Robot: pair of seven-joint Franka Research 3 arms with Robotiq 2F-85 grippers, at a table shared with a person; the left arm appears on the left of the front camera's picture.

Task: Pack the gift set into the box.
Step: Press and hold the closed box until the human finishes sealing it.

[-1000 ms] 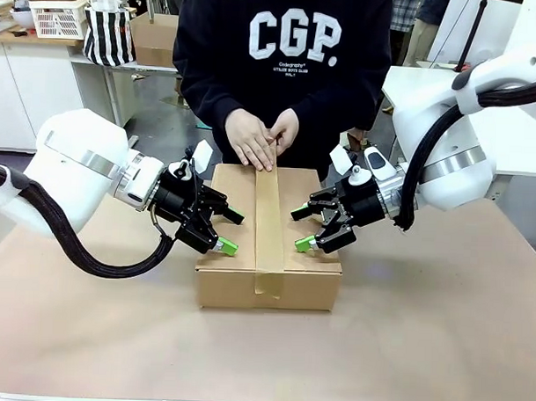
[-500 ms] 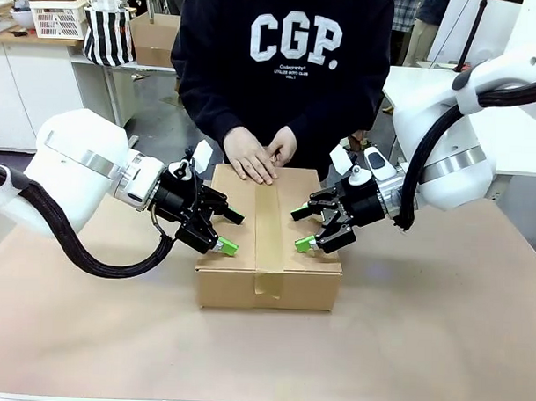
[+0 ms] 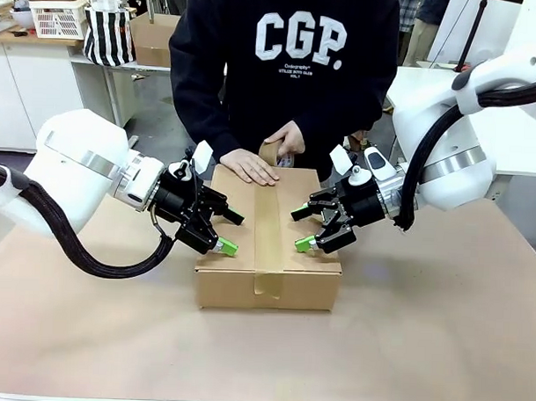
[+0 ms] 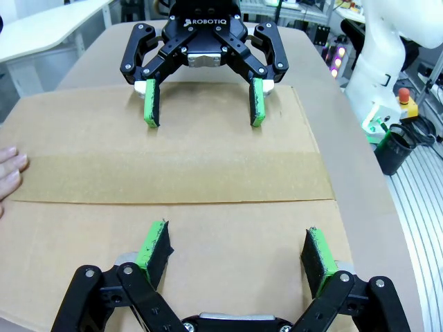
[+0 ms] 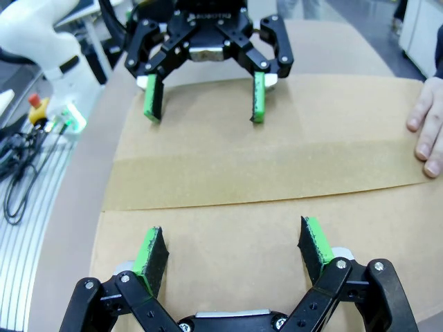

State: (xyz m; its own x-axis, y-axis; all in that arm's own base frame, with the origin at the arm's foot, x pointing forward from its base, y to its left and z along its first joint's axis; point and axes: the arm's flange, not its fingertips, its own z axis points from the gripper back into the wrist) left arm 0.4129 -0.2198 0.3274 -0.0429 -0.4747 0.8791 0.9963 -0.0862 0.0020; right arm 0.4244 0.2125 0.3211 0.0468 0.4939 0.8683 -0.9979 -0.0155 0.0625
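1. Front view: the box [image 3: 268, 240] sits on the bench [image 3: 440, 330], flaps shut, a strip of tape [image 3: 269, 227] run down the seam and over the near wall. The gift set is presumably inside; I cannot tell. The left end effector [image 3: 223, 231] and right end effector [image 3: 305, 228] press on the lid from either side, both with fingers apart and clamped on nothing. The person's hand [image 3: 250, 167] flattens the far edge while the other hand [image 3: 288, 140] lifts the tape end. The risk: if either arm eases off, a flap may spring and wrinkle the tape; pressing too hard could dent the lid.

2. Left wrist view: the left end effector's pads [image 4: 156, 246] rest spread on the cardboard, just short of the tape band. Sliding forward would drag it.

3. Right wrist view: fingertips [image 5: 428, 135] of the person lie on the lid, near the tape. Any sideways sweep by the right end effector could strike them.
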